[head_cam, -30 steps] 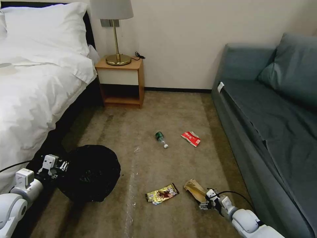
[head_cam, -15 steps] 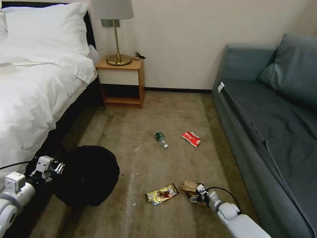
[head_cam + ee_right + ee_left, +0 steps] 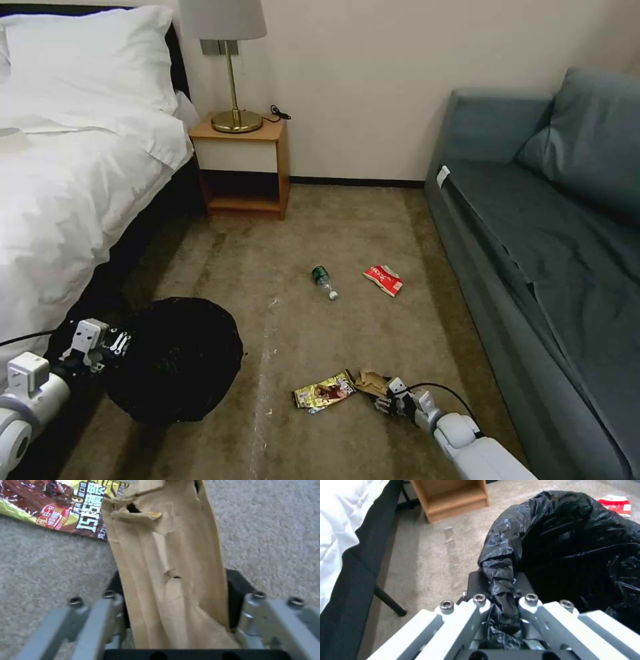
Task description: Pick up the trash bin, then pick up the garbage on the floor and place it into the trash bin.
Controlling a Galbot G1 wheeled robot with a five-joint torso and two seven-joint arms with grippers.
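The trash bin (image 3: 175, 360) is being gripped at its bagged rim by the closed left claw (image 3: 501, 597) beside the bed. The brown paper piece (image 3: 170, 562), judged light and crushable, is being pinched low over the carpet between the right claw (image 3: 173, 590) jaws

A bed (image 3: 60, 167) with white sheets and a large white pillow (image 3: 93, 60) fills the left side of the room, its dark base running along the carpet (image 3: 347, 227). Beside it, against the cream wall (image 3: 360, 73), stands a small wooden nightstand (image 3: 240, 167) with an open lower shelf. A brass lamp (image 3: 230, 73) with a pale shade sits on top, and a black cord (image 3: 280, 113) lies coiled just beside its base. Along the right wall runs a grey-blue sofa (image 3: 533, 220) with a matching cushion (image 3: 587, 140) propped in its far corner. The beige carpet shows faint pale streaks.
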